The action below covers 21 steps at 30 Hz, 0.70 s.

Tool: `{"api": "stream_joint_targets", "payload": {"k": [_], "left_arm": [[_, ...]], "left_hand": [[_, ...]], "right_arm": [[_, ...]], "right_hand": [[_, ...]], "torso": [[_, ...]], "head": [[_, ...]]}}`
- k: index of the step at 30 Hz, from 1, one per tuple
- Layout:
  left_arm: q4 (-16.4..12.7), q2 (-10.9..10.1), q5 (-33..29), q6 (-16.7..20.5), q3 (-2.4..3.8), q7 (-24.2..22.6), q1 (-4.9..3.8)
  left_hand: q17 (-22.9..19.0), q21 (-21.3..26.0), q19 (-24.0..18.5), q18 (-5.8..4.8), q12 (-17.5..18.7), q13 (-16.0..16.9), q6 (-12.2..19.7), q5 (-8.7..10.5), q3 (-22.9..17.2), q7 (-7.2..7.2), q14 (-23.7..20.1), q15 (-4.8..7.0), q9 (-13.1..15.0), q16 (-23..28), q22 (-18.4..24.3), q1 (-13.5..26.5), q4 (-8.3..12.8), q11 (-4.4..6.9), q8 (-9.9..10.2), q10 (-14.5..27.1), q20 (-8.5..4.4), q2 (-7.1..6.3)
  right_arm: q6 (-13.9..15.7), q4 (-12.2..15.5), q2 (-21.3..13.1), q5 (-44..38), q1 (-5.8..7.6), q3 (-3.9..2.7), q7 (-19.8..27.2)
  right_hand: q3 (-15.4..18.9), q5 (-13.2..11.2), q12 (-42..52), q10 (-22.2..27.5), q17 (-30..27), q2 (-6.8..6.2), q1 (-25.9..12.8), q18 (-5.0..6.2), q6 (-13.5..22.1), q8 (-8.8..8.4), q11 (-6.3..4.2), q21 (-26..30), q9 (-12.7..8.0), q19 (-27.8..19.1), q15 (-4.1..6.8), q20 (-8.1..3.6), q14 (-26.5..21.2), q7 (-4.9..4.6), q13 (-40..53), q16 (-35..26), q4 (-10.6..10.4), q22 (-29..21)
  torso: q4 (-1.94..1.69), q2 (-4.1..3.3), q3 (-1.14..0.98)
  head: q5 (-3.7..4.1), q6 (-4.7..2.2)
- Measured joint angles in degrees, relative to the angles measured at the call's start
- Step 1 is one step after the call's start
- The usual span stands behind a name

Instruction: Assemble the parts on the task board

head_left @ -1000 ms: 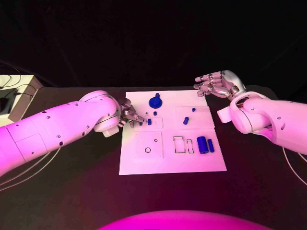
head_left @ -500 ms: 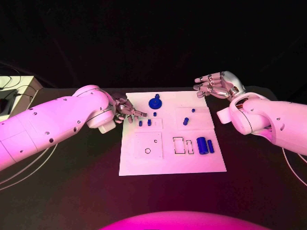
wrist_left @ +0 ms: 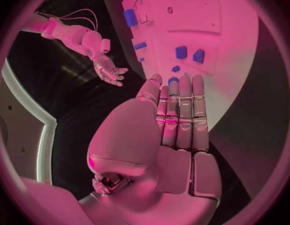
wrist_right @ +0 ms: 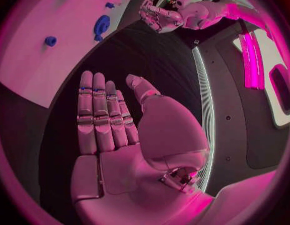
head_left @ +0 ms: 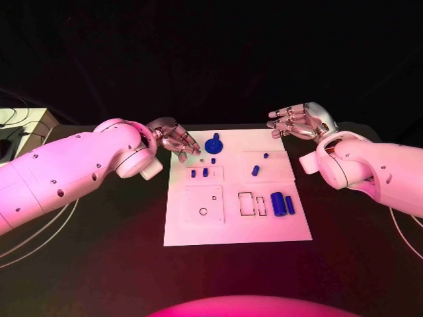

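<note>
The left hand point(head_left: 176, 140) hovers at the far left corner of the task board point(head_left: 236, 228), its fingers straight, close together and empty; the left wrist view shows the same flat, open palm point(wrist_left: 176, 130) with nothing in it. Just beyond its fingertips, toward the board's middle, stands the round blue part point(head_left: 213, 141) with a small stem, near the far edge. A little nearer the robot than the hand, two short blue pegs point(head_left: 199, 174) stand side by side in a small outlined square, with a tiny blue piece point(head_left: 213, 160) between them and the round part.

Further right, a slanted blue peg point(head_left: 256, 170) lies in another outlined square, and a small blue dot point(head_left: 266, 156) sits beyond it. Toward the near side of the board lie a plain square plate with a small hole point(head_left: 204, 203), two empty rectangular slots point(head_left: 252, 203), and beside them two blue cylinders point(head_left: 282, 203) lying parallel, touching or almost so.

The right hand point(head_left: 298, 121) hangs off the board's far right corner, well apart from every part. Its fingers are loosely curled in the head view; the right wrist view shows them extended, side by side, the palm point(wrist_right: 119, 135) bare and holding nothing, with the board's edge beyond the fingertips.
</note>
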State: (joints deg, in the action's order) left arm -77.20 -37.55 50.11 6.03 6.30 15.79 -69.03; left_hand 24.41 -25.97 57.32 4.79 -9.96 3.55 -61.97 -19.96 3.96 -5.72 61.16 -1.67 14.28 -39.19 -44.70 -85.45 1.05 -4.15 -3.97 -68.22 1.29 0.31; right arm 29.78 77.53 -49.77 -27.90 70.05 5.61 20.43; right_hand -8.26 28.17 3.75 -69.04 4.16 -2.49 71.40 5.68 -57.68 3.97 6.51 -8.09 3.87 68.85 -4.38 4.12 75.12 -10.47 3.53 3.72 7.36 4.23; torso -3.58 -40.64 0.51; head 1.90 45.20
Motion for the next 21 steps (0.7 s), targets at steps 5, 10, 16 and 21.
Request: {"api": "stream_joint_targets", "payload": {"k": [5,10,16,21], "left_arm": [[1.81,2.06,3.79,3.27,-0.65,-8.66,-0.04],[4.1,4.33,10.77,4.68,-2.06,-14.12,-0.02],[7.04,6.68,19.4,4.8,-3.68,-16.84,0.0],[9.2,8.21,25.95,4.71,-4.5,-17.65,0.02]], "left_hand": [[-4.38,0.74,-1.47,0.0,3.29,-0.06,-0.04,0.0,-3.28,0.04,-0.37,-0.38,-5.96,2.95,-1.03,-0.65,3.55,-0.82,0.0,0.67,0.34,-0.59],[-5.73,1.25,-3.5,-0.01,6.01,-0.12,0.43,0.0,-4.4,2.28,-1.78,-1.04,-8.65,3.63,-1.59,0.61,3.98,-1.59,0.18,5.0,1.38,-1.91],[-2.94,0.75,-1.2,0.0,5.24,-0.12,-0.21,0.22,-3.33,2.25,-3.23,-1.13,-10.55,-5.52,-2.53,2.23,2.94,-2.02,0.18,7.04,1.39,-3.53],[-2.01,-2.88,-0.18,0.05,3.51,-0.12,-0.4,0.22,-2.81,1.84,-4.77,-0.9,-10.55,-12.4,-7.11,1.55,2.22,-2.11,0.18,7.12,1.17,-4.19]], "right_arm": [[0.0,-0.2,0.06,0.03,-0.01,0.0,0.03],[-0.01,-0.42,0.23,0.06,-0.03,0.0,0.05],[-0.02,-0.56,0.35,0.08,-0.07,0.0,0.07],[-0.03,-0.58,0.41,0.1,-0.12,0.0,0.09]], "right_hand": [[0.0,0.0,0.0,0.0,0.0,0.0,0.0,0.0,0.0,0.0,0.0,0.0,0.0,0.0,0.0,0.0,0.0,0.0,0.0,0.0,0.0,0.0],[-0.23,0.0,0.0,0.0,0.0,0.0,0.0,0.0,0.0,0.0,0.0,0.0,0.0,0.0,0.0,0.0,0.0,0.0,0.0,0.0,0.23,0.0],[-0.23,0.0,0.0,0.0,0.0,0.0,0.0,0.0,0.0,0.0,0.0,0.0,0.0,0.0,0.0,0.0,0.0,0.0,0.0,0.0,0.23,0.0],[-0.23,0.0,0.0,0.0,0.0,0.0,0.0,0.0,0.0,0.0,0.0,0.0,0.0,0.0,0.0,0.0,0.0,0.0,0.0,0.0,0.23,0.0]], "torso": [[-0.01,0.01,-0.01],[0.02,-0.01,-0.02],[0.15,-0.05,-0.08],[0.18,-0.13,-0.08]], "head": [[0.03,-0.32],[0.04,-0.59],[-0.09,-0.93],[-0.09,-1.23]]}}
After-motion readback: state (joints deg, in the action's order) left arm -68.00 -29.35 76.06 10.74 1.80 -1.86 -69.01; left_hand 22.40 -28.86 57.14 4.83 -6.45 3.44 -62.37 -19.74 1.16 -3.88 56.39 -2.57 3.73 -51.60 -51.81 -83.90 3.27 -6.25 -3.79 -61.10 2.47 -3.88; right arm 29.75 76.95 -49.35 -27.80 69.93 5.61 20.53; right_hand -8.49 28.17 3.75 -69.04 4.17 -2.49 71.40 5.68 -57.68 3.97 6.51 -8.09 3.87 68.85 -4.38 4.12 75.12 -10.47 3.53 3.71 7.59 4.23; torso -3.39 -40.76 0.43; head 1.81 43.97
